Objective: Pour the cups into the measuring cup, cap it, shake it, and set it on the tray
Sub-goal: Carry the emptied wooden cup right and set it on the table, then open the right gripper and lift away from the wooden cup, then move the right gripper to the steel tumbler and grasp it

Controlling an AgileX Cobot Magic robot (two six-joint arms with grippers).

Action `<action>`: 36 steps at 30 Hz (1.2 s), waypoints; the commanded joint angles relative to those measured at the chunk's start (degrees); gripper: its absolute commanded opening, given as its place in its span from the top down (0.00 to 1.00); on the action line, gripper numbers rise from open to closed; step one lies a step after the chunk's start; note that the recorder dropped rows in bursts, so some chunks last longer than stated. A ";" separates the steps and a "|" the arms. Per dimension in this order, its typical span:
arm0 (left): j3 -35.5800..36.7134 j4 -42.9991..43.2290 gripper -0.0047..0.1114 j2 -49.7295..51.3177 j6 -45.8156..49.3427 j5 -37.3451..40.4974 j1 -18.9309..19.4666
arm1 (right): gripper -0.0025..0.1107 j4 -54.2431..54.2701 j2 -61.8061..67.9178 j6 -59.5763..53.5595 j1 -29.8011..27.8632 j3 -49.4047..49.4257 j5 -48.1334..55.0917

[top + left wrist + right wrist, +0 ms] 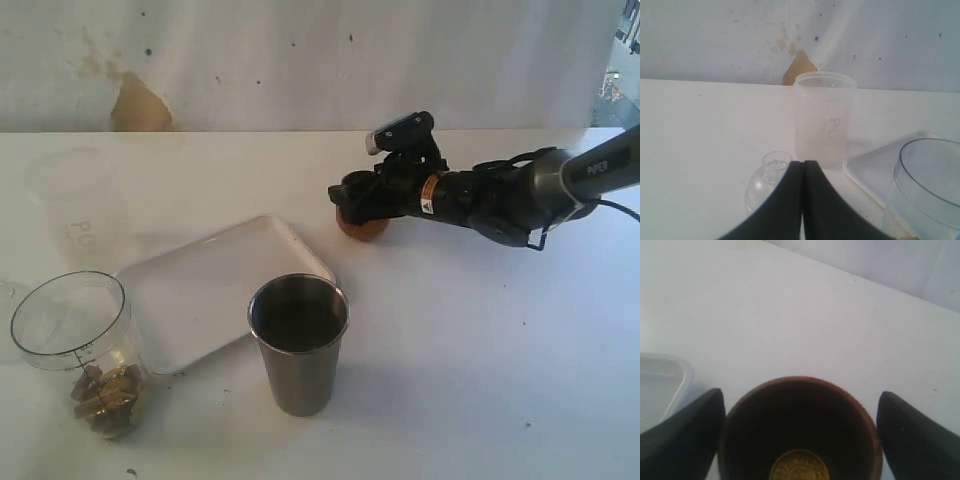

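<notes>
The small brown wooden cup [362, 226] stands on the table behind the tray; in the right wrist view the wooden cup [800, 425] has a gold round piece [799, 466] at its bottom. My right gripper [350, 194] [799, 395] is closed on the cup, with one finger on each side. Both fingers are at the cup's wall. The steel tumbler [298, 345] stands upright at the front. The clear measuring cup [78, 352] [927, 192] at the front left holds brownish pieces. My left gripper [802, 163] is shut and empty.
The white tray [215, 285] [875, 167] lies between the measuring cup and the wooden cup. A frosted plastic cup [75, 200] [824, 117] stands behind it at the left. A clear domed lid [765, 180] lies on the table just beyond my left fingers.
</notes>
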 commanded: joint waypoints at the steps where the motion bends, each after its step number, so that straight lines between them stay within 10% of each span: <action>1: 0.26 -0.28 0.96 -0.26 0.05 0.00 -0.26 | 0.30 -0.11 -1.72 0.21 -0.02 -0.13 0.13; 10: 0.26 -0.28 0.96 -0.26 0.05 0.00 -0.26 | 0.30 -2.75 -12.13 7.85 -0.02 -0.13 3.36; 22: 0.26 -0.28 0.96 -0.26 0.05 0.00 -0.26 | 0.30 -36.24 -32.47 45.10 -0.02 -0.13 -7.92; 26: 0.26 -0.28 0.96 -0.26 0.05 0.00 -0.26 | 0.09 -47.60 -37.11 55.66 -0.02 1.57 -12.61; 36: 0.26 -0.28 0.96 -0.26 0.05 0.00 -0.26 | 0.05 -46.15 -44.68 43.45 -0.02 24.00 -15.72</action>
